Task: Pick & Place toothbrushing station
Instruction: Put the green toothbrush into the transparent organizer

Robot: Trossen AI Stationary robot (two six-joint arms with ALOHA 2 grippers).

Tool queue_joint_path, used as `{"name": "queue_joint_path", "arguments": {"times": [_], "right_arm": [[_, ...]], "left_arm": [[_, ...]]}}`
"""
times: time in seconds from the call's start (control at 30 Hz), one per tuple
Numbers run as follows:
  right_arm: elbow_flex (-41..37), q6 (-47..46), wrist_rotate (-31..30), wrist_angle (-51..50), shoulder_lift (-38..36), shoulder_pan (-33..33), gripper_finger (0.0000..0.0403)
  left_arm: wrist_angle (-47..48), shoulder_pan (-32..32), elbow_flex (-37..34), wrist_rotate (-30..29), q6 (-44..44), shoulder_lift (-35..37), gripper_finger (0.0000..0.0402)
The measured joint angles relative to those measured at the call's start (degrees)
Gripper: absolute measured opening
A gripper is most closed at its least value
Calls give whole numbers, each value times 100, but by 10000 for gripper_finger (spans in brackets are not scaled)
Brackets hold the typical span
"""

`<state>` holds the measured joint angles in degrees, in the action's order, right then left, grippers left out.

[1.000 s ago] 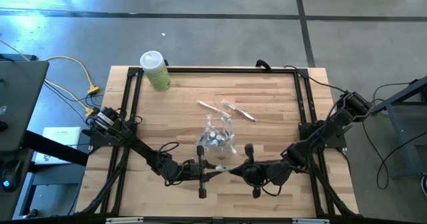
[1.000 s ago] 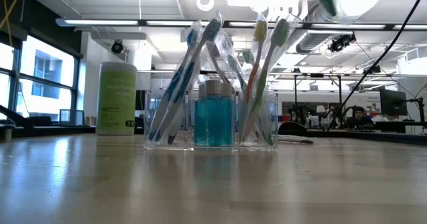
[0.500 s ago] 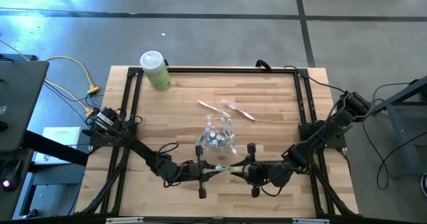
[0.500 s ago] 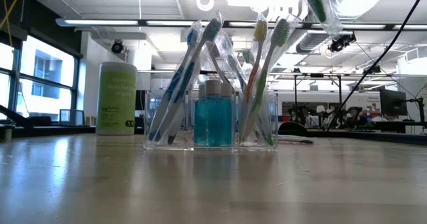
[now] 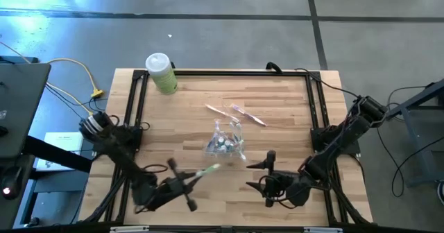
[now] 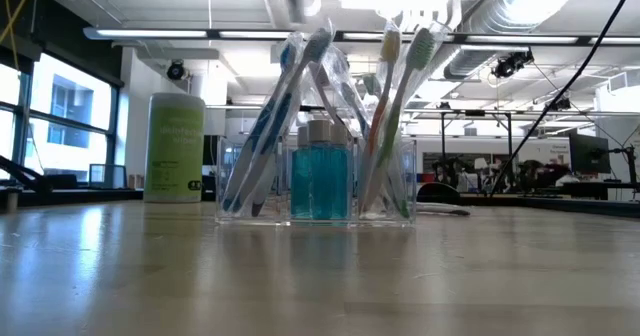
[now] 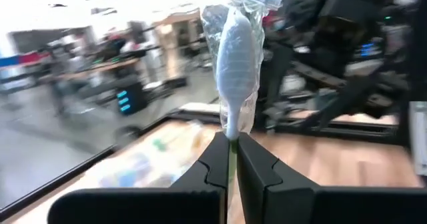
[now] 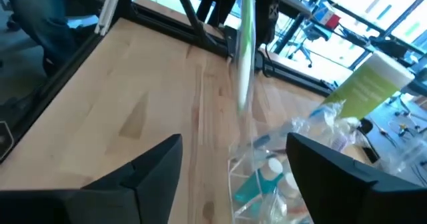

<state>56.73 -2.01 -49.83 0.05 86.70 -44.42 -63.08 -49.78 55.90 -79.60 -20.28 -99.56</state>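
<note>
A toothbrush in clear wrapping (image 5: 207, 170) hangs above the table's near left part, with my left gripper (image 5: 187, 182) shut on it. Its wrapped handle (image 7: 235, 57) sticks out past the fingers. My right gripper (image 5: 258, 176) stands open near the front edge, right of the middle, with nothing between its fingers (image 8: 160, 161). A clear organizer (image 6: 318, 181) at the table's middle holds several upright toothbrushes and small blue bottles (image 6: 322, 181). Two loose wrapped toothbrushes (image 5: 236, 113) lie flat behind it. My left gripper pinches the toothbrush's neck (image 7: 231, 143) between its two fingers. The fingers come from the table's near left, slanting toward the organizer, and lie along the brush. The brush is lifted clear of the table, and its wrapped handle end reaches out beyond the fingertips.
A green canister with a white lid (image 5: 161, 73) stands at the far left corner. A black frame (image 5: 222, 72) runs along the table's edges. Bare wood lies between the organizer and the front edge.
My right gripper has opened, let go of the wrapped toothbrush and drawn back a little toward the table's right edge. My left gripper, still shut on the brush, has swung toward the left edge, and the brush has turned with it, pointing far-right.
</note>
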Motion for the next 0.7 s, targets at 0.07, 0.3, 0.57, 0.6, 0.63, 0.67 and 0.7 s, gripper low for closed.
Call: {"name": "queue_joint_path", "arguments": {"times": [0.07,0.3,0.57,0.6,0.63,0.67,0.7], "right_arm": [[0,-104,-6,-67,0,6,262],[0,-172,-8,-181,0,28,262],[0,-439,7,-452,0,28,262],[0,-453,9,-483,0,28,262],[0,-496,16,-527,0,28,262],[0,-548,25,-570,0,28,262],[0,-595,26,-622,0,28,262]], "left_arm": [[-5,-195,2,-649,-191,117,3],[-53,-236,-14,-1014,-840,224,3],[-75,400,-59,-1055,-1337,224,3],[-80,474,-61,-1055,-1335,224,3],[-82,540,-73,-1051,-1306,224,3],[-80,594,-102,-1051,-1276,224,3],[-77,635,-143,-1053,-1251,224,3]]}}
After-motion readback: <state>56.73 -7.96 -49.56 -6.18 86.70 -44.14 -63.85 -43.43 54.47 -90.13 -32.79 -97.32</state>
